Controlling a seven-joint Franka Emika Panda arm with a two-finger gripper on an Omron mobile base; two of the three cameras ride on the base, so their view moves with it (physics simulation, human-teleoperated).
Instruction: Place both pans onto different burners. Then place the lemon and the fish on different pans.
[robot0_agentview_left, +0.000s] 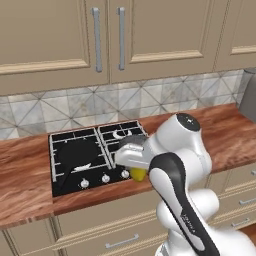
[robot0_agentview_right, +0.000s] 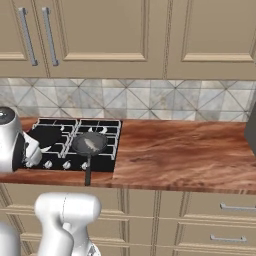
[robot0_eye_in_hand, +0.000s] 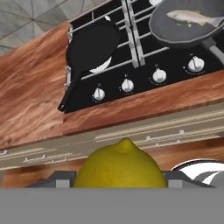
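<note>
Now claw (robot0_eye_in_hand: 120, 186) holding lemon (robot0_eye_in_hand: 120, 165), off hob's front edge (robot0_eye_in_hand: 144, 97), black pan (robot0_eye_in_hand: 92, 44) empty

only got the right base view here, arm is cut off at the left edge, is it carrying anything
Observer: Yes. In the hand view the lemon sits between the gripper fingers, in front of the hob.
Operator: is the black pan free for it
Observer: The black pan lies on a left burner with nothing in it.
Operator: which way does its handle run
Observer: In the hand view it reaches past the hob's left edge over the wooden counter.
</note>
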